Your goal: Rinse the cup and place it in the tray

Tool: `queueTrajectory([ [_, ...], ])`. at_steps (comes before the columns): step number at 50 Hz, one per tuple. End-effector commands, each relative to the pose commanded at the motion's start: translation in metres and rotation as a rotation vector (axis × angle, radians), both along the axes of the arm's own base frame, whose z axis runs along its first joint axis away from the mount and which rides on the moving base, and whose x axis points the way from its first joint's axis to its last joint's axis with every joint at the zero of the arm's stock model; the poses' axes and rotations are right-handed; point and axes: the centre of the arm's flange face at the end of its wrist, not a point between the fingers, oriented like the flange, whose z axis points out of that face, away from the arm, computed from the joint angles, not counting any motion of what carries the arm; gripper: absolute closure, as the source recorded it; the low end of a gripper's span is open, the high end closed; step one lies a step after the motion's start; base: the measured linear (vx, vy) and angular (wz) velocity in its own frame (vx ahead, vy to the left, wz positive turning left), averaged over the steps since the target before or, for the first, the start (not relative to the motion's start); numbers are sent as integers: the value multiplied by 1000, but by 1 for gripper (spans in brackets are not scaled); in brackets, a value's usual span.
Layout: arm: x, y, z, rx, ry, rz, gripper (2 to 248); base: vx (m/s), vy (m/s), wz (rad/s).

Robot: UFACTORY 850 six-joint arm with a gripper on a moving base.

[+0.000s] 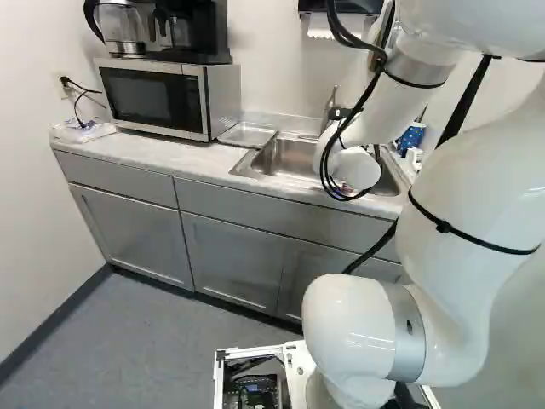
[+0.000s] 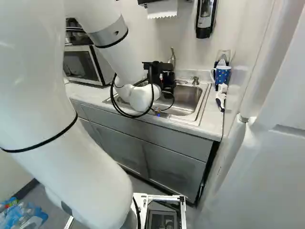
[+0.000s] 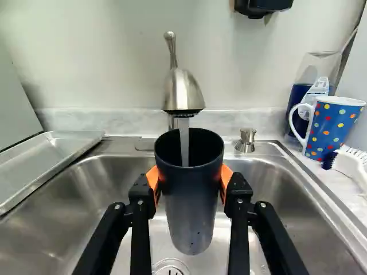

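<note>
In the right base view my gripper (image 2: 163, 72) is over the sink (image 2: 187, 98), its fingers hard to make out there. The wrist view has the gripper (image 3: 190, 182) shut on the dark cup (image 3: 191, 197), orange pads pressing its two sides. Open end up, the cup is held over the basin under the faucet (image 3: 182, 91), and a stream of water (image 3: 184, 143) runs into it. The metal tray (image 3: 51, 153) lies on the counter beside the sink; in the left base view the tray (image 1: 247, 135) is between microwave and basin. The cup's inside bottom is hidden.
A blue dotted mug (image 3: 334, 127), a brush (image 3: 351, 163) and a clear container (image 3: 318, 69) stand at the sink's other side. The microwave (image 1: 157, 98) carries a coffee maker (image 1: 183, 30). A towel dispenser (image 2: 162, 8) and soap dispenser (image 2: 205, 19) hang on the wall.
</note>
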Motion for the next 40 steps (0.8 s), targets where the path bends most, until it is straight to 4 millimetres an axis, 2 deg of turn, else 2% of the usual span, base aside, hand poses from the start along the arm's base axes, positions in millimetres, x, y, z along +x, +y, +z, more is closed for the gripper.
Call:
queueTrajectory([
  [40,0,0,0,0,0,0,128,0,0,0],
])
